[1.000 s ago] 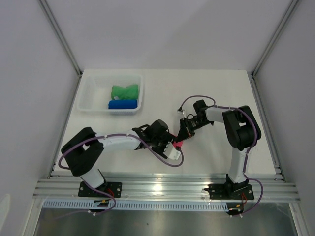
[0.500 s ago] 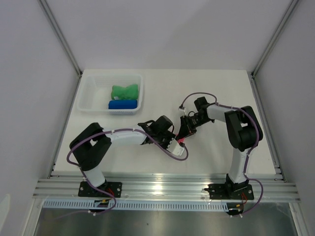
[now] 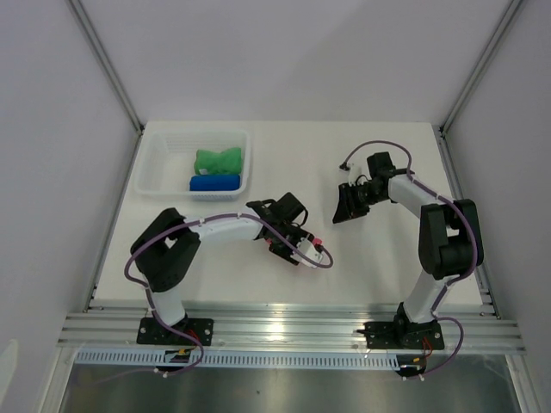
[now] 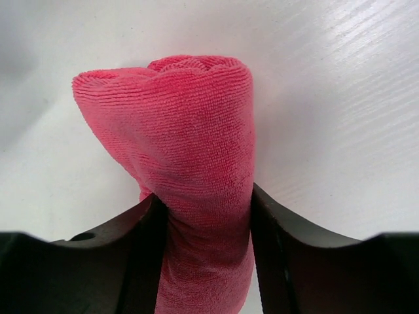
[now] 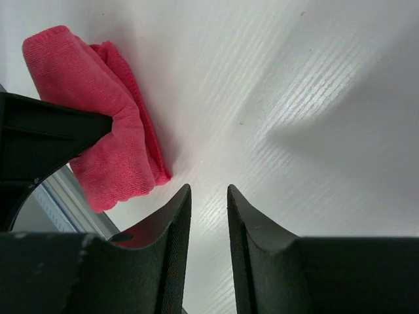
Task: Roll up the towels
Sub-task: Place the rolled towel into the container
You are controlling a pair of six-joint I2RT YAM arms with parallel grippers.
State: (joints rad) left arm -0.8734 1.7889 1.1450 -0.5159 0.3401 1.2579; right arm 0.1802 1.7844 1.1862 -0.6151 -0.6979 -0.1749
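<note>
The pink towel is a tight roll lying on the white table, and my left gripper is about half open around it, one black finger at each side. From above, only a sliver of the pink towel shows past the left gripper. My right gripper stands off to the right of the roll. In its wrist view the right gripper is open by a narrow gap with bare table between the fingers, and the pink towel lies at upper left. The green towel and blue towel lie in the basket.
A white plastic basket sits at the back left of the table. Grey walls and metal rails close in the table on both sides. An aluminium rail runs along the near edge by the arm bases.
The right gripper has let go of the pink towel, opened slightly and drawn back to the right. The left gripper has closed partway around the roll and barely shifted.
</note>
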